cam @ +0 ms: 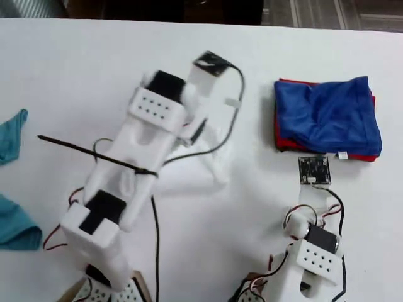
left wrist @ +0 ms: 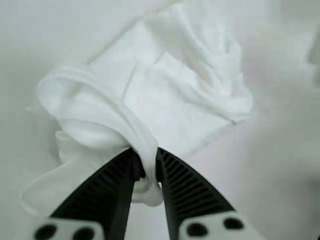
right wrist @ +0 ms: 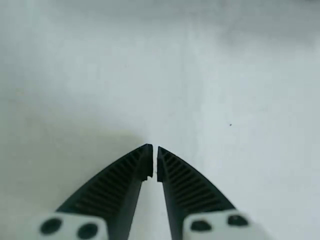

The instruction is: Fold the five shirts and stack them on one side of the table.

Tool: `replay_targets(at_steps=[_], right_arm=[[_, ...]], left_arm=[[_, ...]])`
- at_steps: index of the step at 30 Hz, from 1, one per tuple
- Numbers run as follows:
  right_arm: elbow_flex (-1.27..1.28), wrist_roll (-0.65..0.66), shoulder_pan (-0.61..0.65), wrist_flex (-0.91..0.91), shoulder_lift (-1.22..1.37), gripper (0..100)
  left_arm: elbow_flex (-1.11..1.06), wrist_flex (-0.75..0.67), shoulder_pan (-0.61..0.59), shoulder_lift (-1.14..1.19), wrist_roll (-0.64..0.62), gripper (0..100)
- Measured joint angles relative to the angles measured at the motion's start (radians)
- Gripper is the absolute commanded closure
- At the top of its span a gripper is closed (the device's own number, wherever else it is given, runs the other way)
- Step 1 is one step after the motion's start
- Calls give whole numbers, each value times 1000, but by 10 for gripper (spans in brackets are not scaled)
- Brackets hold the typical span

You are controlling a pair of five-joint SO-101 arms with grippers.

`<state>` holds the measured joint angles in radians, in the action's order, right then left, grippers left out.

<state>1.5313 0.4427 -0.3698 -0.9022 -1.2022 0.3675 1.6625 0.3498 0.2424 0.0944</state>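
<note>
My left gripper (left wrist: 145, 167) is shut on a bunched fold of a white shirt (left wrist: 180, 90), which lies crumpled on the white table. In the high view the left arm (cam: 135, 157) slants over the table's middle, with the white shirt (cam: 204, 168) faint beneath it. A folded blue shirt (cam: 327, 113) lies on a folded red shirt (cam: 289, 143) at the right side. My right gripper (right wrist: 154, 161) is shut with nothing in it, low over bare table. The right arm (cam: 315, 245) stands just in front of that stack.
Two teal shirts lie at the left edge, one farther back (cam: 12, 135) and one nearer (cam: 17, 221). Cables (cam: 154, 233) trail from the left arm. The table's far edge (cam: 189, 20) runs along the back.
</note>
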Motion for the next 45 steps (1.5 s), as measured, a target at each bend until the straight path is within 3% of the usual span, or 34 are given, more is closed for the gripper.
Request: replay_targets(at_steps=[7,31,33,38,45], right_arm=[[0,0,0,0,0,976],[0,0,0,0,0,976],[0,0,0,0,0,976],[0,0,0,0,0,976],[0,0,0,0,0,976]], left_arm=[[0,-92,69,12,0,974],[54,-95,87,94,-2,968],[54,-95,94,94,-2,945],[54,-95,97,94,0,751],[91,-77,98,94,63,789]])
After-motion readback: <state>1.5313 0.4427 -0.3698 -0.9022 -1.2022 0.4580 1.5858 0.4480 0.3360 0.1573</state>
